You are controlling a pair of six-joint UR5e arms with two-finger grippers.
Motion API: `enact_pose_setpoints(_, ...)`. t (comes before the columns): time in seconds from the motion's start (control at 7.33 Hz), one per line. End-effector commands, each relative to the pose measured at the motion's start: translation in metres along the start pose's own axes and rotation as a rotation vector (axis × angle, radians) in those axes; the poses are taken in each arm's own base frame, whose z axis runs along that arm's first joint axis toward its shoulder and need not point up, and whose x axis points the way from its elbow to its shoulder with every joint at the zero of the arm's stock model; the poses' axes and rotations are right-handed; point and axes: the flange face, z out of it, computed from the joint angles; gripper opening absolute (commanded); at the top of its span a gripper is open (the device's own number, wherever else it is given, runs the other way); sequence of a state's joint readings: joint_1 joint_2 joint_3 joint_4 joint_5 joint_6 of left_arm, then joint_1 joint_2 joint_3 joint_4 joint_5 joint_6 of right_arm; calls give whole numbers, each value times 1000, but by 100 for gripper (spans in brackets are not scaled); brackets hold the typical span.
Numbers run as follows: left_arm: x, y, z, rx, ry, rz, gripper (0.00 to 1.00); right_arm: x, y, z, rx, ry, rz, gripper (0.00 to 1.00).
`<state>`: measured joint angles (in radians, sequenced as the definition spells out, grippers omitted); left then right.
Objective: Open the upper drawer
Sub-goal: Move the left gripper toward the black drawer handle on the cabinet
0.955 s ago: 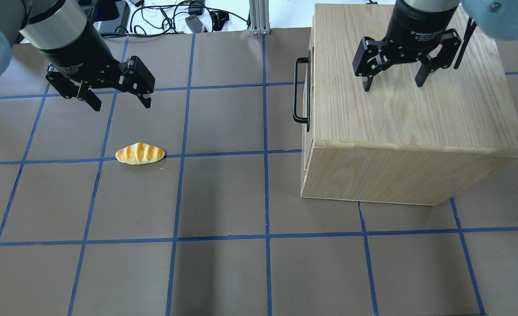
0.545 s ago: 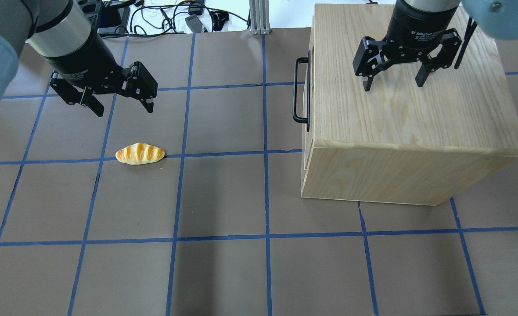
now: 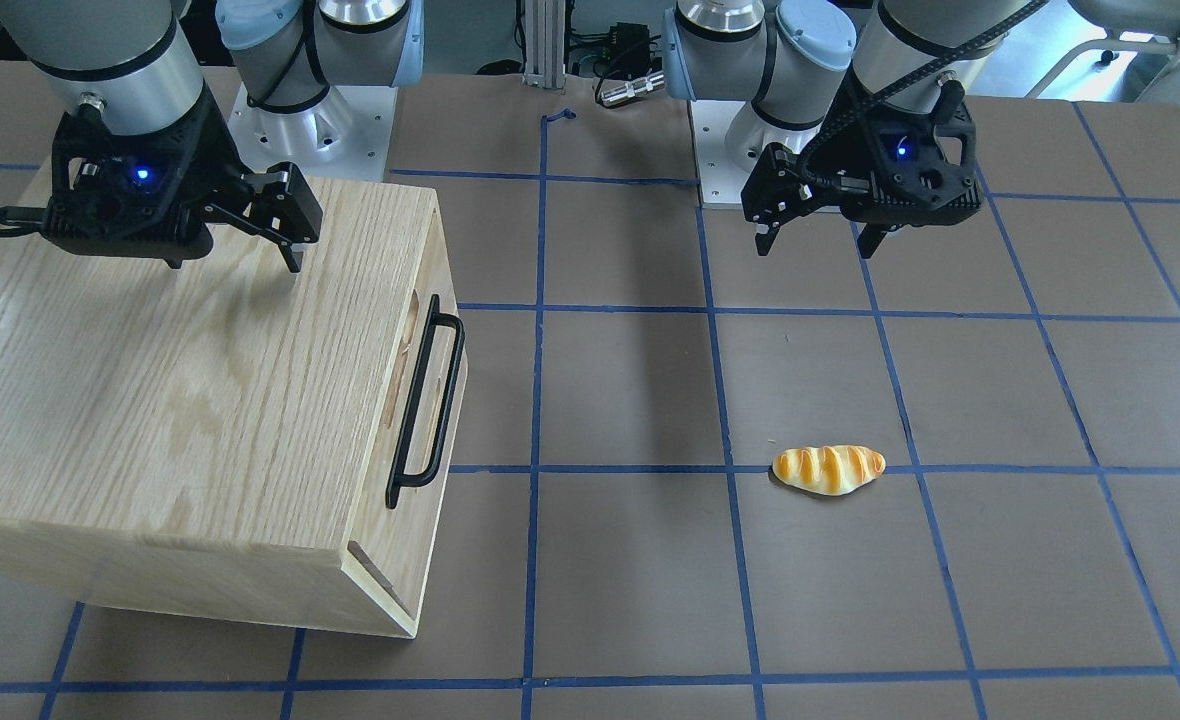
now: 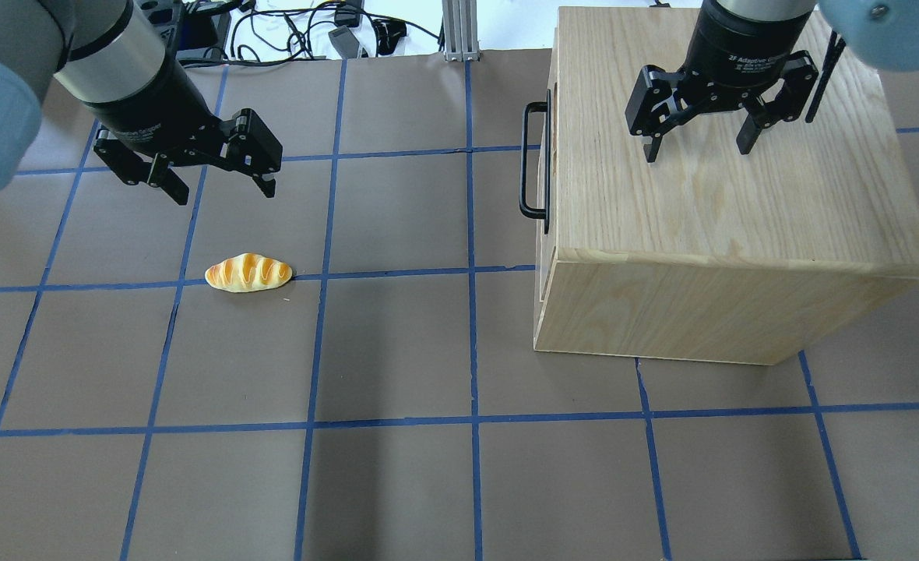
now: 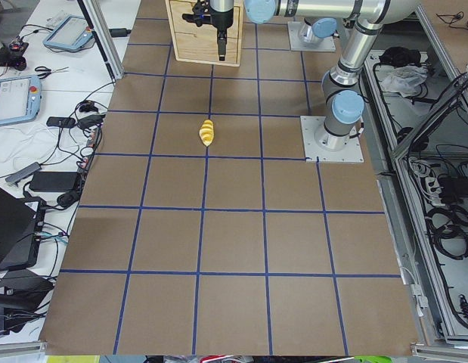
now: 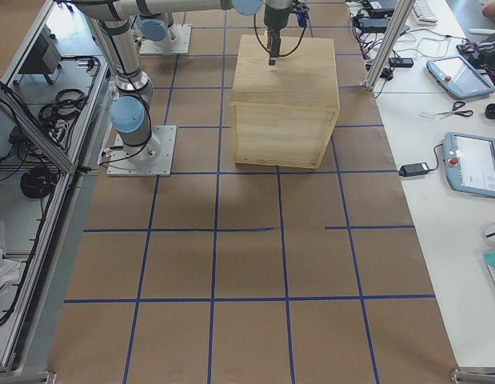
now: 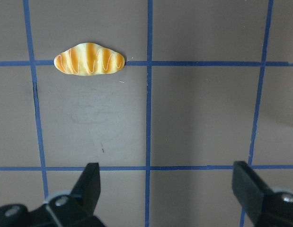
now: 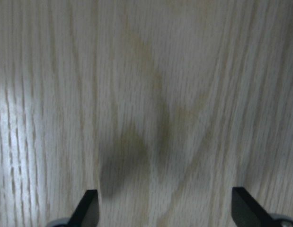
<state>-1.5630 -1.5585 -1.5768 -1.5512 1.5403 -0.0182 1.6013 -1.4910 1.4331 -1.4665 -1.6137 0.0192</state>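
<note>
The upper drawer (image 3: pixel 412 345) sits shut in the front of the oak cabinet (image 3: pixel 150 400), flush with the shell. Its long black bar handle (image 3: pixel 428 400) also shows in the overhead view (image 4: pixel 532 160). My left gripper (image 4: pixel 224 193) is open and empty, hovering over the table well to the left of the handle; it also shows in the front view (image 3: pixel 815 245) and the left wrist view (image 7: pixel 167 189). My right gripper (image 4: pixel 697 152) is open and empty just above the cabinet's top (image 4: pixel 724 202), which fills the right wrist view (image 8: pixel 165 208).
A bread roll (image 4: pixel 248 273) lies on the brown table, just nearer the table's middle than my left gripper; it shows in the left wrist view (image 7: pixel 89 59) too. Blue tape lines grid the table. Cables and boxes lie beyond the far edge (image 4: pixel 311 31).
My left gripper has dipped very slightly, still open. The right gripper, the cabinet and the roll have not moved.
</note>
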Motion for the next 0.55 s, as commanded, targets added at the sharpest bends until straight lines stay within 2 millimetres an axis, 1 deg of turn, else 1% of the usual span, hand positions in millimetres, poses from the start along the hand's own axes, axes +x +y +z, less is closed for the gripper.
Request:
enact_pose_setpoints(0.0, 8, -20, 15, 22, 39, -10, 100, 0, 0, 0, 0, 0, 1, 100)
enact_pose_setpoints(0.14, 25, -28, 28, -9, 172, -73, 100, 0, 0, 0, 0, 0, 1, 100)
enact_pose_setpoints(0.27, 50, -33, 39, -6, 211, -116, 100, 0, 0, 0, 0, 0, 1, 100)
enact_pose_setpoints(0.41, 87, -38, 52, 28, 227, -120, 100, 0, 0, 0, 0, 0, 1, 100)
